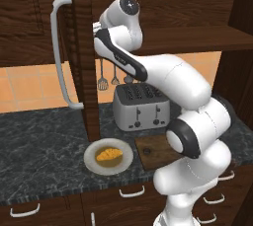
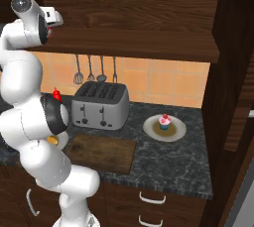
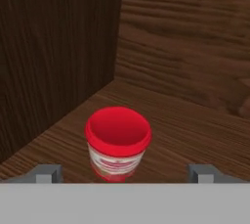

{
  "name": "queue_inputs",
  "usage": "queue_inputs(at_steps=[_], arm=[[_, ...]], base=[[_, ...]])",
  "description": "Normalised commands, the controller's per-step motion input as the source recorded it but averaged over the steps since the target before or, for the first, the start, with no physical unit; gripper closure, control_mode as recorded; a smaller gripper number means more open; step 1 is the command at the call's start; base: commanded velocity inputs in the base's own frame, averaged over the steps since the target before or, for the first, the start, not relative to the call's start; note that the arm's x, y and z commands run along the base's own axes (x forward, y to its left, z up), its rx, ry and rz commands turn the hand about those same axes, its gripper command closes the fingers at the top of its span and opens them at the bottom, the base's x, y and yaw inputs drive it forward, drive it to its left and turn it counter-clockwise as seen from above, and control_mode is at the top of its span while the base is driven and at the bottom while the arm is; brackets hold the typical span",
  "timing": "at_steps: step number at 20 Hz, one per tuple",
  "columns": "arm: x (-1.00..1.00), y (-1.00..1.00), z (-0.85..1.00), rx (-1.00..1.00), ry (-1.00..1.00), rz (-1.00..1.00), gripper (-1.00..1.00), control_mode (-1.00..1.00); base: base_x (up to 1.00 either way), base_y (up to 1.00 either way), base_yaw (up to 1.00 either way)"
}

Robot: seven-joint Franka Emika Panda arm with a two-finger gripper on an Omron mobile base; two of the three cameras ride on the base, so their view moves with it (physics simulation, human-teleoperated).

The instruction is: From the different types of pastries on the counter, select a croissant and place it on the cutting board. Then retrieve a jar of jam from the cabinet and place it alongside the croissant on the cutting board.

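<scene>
The jar of jam (image 3: 118, 140), red-lidded with a pale label, stands on the wooden shelf in a back corner of the cabinet (image 3: 58, 47). My gripper (image 3: 125, 173) is open, its fingertips (image 3: 46, 173) on either side of the jar and just short of it, touching nothing. The cabinet door (image 1: 81, 47) stands open with its white bar handle (image 1: 59, 52). The croissant (image 1: 109, 155) lies on a round grey plate (image 1: 94, 163) on the counter (image 1: 39, 141), left of the cutting board (image 1: 150, 152). The cupcake (image 2: 164, 121) sits on another plate (image 2: 176, 131).
A silver toaster (image 2: 99, 104) stands behind the cutting board (image 2: 101, 152), with utensils hanging on the orange tiled wall (image 2: 149, 80). My arm rises steeply from the counter's front to the shelf. Lower drawers with white handles (image 1: 132, 191) run below the counter edge.
</scene>
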Motion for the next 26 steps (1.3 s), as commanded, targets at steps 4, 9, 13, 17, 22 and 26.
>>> queue_inputs(at_steps=[4, 9, 13, 17, 22, 26], arm=[[0.06, 0.08, 0.0, 0.0, 0.01, 0.0, -1.0, -1.0], [0.03, 0.15, 0.0, 0.01, 0.08, 0.0, -1.0, -1.0], [0.15, 0.09, 0.0, 0.0, 0.05, 0.0, -1.0, -1.0], [0.22, 0.0, -0.04, 0.0, 0.01, 0.0, -1.0, -1.0], [0.1, 0.06, -0.1, 0.0, 0.02, 0.0, -1.0, -1.0], [0.13, 0.17, -0.21, 0.0, 0.06, -0.02, -1.0, -1.0]], base=[[0.0, 0.0, 0.0], [0.0, 0.0, 0.0], [0.0, 0.0, 0.0], [0.0, 0.0, 0.0], [0.0, 0.0, 0.0], [0.0, 0.0, 0.0]])
